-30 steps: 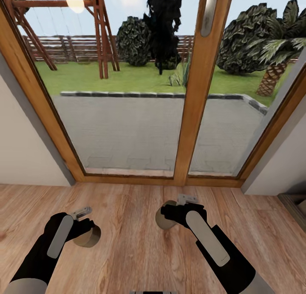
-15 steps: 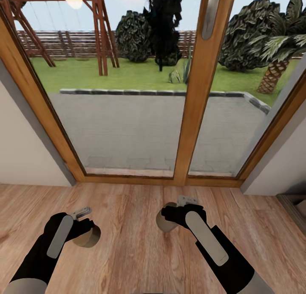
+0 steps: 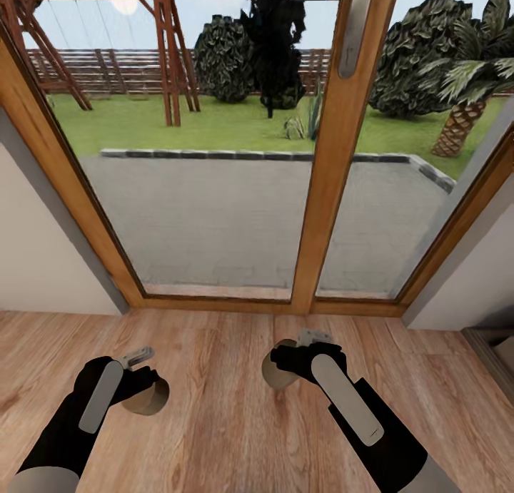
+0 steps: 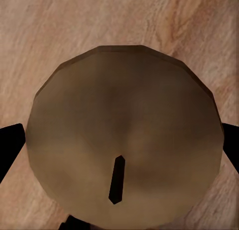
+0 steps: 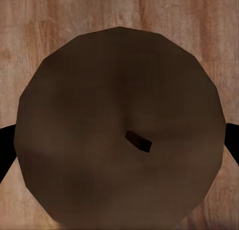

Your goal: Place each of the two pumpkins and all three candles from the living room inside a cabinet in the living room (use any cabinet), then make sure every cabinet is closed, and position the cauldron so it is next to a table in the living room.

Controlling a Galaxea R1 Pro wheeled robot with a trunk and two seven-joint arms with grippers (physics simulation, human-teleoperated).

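Head view, left pincer (image 3: 146, 392) and right pincer (image 3: 282, 364) each clamping a candle, wrist views reveal wicks

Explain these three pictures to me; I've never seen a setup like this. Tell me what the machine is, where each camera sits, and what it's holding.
This is a simulated two-armed robot on wheels. The big picture comes from its head camera, looking down at a wooden floor and out through a glass patio door to a garden. The left gripper holds a stubby tan candle; the right gripper holds a second candle. The two small pictures come from cameras by each gripper, looking straight down at a candle's round top and dark wick: the left's and the right's.
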